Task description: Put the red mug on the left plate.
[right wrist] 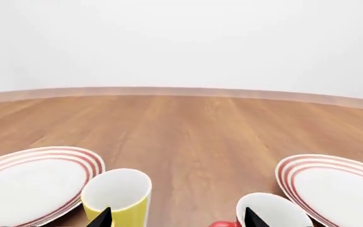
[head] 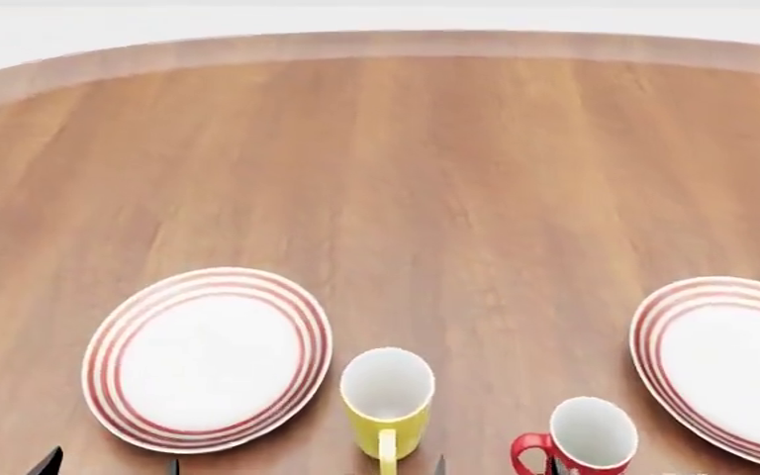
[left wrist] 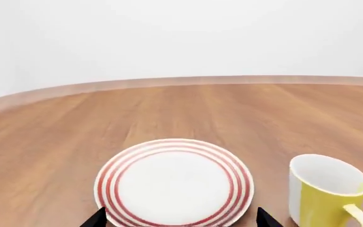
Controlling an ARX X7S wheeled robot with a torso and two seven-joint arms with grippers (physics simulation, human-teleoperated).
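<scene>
Two mugs sit close together: red mug [head: 589, 437] stands near the table's near edge, between yellow mug [head: 387, 398] and right plate [head: 723, 361], apart from left plate [head: 206, 358]. Both grippers' jaws are spread, holding nothing. Risk: right gripper [right wrist: 176, 218] clips the yellow mug or grabs it by mistake.

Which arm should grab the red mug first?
Right, probably. The red mug sits right of the yellow mug, and the right gripper has open fingers pointing between the two mugs. The left gripper faces the left plate, further from it.
</scene>
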